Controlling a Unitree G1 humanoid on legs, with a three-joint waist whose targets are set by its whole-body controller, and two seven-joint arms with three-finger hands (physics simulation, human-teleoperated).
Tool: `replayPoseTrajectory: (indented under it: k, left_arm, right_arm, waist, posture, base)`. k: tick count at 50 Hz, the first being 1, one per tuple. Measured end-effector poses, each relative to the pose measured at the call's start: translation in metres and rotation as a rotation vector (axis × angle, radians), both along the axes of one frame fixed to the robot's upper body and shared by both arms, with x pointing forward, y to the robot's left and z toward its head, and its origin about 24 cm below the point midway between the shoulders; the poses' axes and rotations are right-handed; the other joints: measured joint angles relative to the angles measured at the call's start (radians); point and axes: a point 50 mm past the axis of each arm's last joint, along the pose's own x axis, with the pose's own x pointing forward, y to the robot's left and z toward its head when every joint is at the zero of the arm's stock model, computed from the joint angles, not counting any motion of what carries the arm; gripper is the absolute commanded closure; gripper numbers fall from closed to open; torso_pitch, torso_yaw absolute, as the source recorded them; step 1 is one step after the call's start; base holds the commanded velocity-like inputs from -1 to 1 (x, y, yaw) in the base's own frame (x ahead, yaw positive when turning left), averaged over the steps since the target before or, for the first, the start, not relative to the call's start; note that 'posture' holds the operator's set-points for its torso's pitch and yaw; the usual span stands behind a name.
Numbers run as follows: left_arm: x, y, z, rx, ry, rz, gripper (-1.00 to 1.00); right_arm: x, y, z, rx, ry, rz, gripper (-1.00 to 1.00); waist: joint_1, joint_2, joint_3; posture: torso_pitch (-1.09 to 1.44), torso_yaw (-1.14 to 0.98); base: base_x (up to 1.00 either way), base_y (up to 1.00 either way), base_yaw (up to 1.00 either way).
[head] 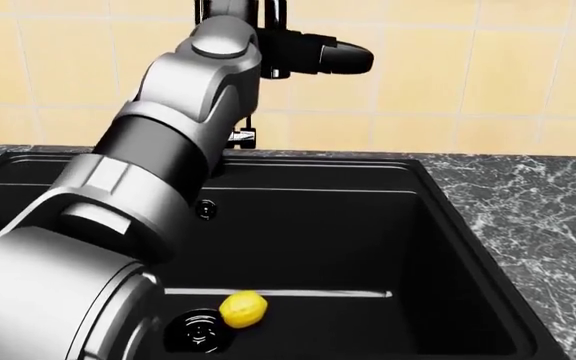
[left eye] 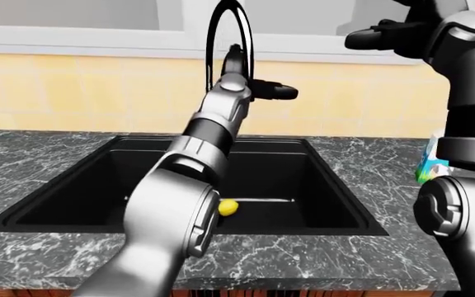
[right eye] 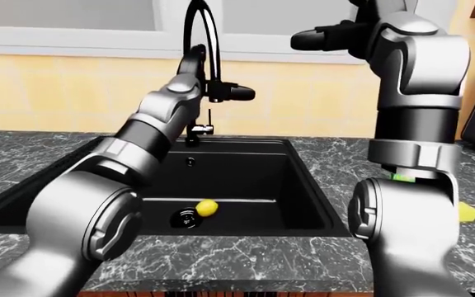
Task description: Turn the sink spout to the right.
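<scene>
The black gooseneck spout point(left eye: 249, 49) arches up from the rim behind the black sink point(left eye: 320, 185). My left arm reaches across the basin to the spout. My left hand point(left eye: 280, 92) is at the spout's down-turned end, fingers point(head: 333, 57) stretched out to the right, not closed round it. The contact itself is hidden behind the wrist. My right hand point(right eye: 324, 37) is raised high at the upper right, open and empty, well apart from the spout.
A lemon point(head: 243, 309) lies on the basin floor beside the drain point(head: 200, 330). The small faucet lever point(right eye: 202, 129) is at the spout's base. A teal carton point(left eye: 429, 162) stands on the marbled counter point(left eye: 369, 167) at the right. A yellow tiled wall is behind.
</scene>
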Motion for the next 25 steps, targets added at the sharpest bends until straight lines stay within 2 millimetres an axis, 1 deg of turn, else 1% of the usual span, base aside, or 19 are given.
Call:
replayPoseTrajectory:
  k: [25]
  left_arm:
    - [-0.009,-0.028,-0.003,-0.005,0.010,-0.057,-1.00]
  right_arm:
    - [-0.001,-0.001,-0.002,0.005,0.002,0.001,-1.00]
  waist:
    - [0.000,-0.006,0.001]
  posture:
    - [-0.61,0.00]
  base:
    - [0.00,0.00,0.00]
